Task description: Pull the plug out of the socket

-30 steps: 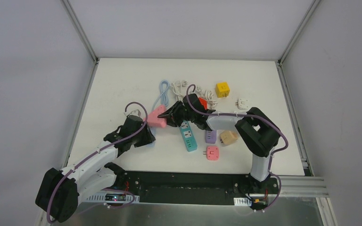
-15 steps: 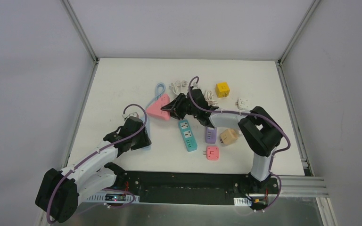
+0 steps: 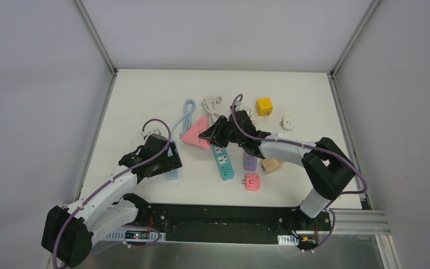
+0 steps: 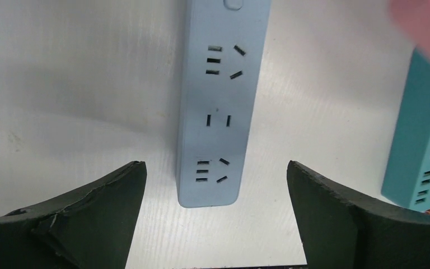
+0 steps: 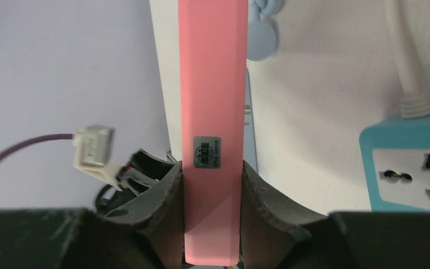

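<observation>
Left tool (image 4: 214, 168) has just sprung wide, dropping the blue strip (image 4: 218, 112), which lies flat on the surface (image 4: 61, 84) with its sockets empty. Right tool (image 5: 213, 174) pinches the pink plug (image 5: 211, 84), clear of it. Plug looks off.

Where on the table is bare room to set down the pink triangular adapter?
Bare: the far-left corner of the white table, left of the light-blue coiled cable; the far-right corner, behind the yellow cube adapter. Crowded: the middle, where the pink triangular adapter, the teal power strip and the small purple adapter are close together.
</observation>
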Robot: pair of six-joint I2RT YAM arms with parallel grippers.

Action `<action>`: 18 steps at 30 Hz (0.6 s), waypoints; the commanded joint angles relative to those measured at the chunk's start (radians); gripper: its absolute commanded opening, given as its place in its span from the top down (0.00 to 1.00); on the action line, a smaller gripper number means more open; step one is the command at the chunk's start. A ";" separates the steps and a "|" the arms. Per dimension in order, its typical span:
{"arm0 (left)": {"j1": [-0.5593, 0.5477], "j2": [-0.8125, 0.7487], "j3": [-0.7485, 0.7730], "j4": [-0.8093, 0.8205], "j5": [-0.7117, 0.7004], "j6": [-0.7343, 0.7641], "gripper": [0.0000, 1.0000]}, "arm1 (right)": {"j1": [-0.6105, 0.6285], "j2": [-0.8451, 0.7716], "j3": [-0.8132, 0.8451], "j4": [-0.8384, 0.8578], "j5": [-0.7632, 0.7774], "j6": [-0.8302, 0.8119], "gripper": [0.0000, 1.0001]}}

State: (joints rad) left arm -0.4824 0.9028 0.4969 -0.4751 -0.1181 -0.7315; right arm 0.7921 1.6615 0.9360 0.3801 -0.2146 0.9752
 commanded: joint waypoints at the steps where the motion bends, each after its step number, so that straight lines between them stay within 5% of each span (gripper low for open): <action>1: 0.008 -0.047 0.089 -0.091 -0.059 -0.003 0.01 | 0.047 -0.025 -0.016 -0.024 -0.029 -0.042 1.00; 9: 0.008 -0.231 0.152 -0.261 -0.253 -0.049 0.01 | 0.088 0.046 -0.013 -0.030 -0.052 -0.036 0.96; 18: 0.008 -0.326 0.175 -0.292 -0.244 -0.041 0.01 | 0.092 0.084 -0.025 -0.053 -0.052 -0.016 0.61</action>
State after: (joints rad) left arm -0.4824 0.5774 0.6250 -0.7219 -0.3340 -0.7681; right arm 0.8799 1.7390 0.9154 0.3248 -0.2623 0.9596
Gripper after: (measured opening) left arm 0.987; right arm 0.361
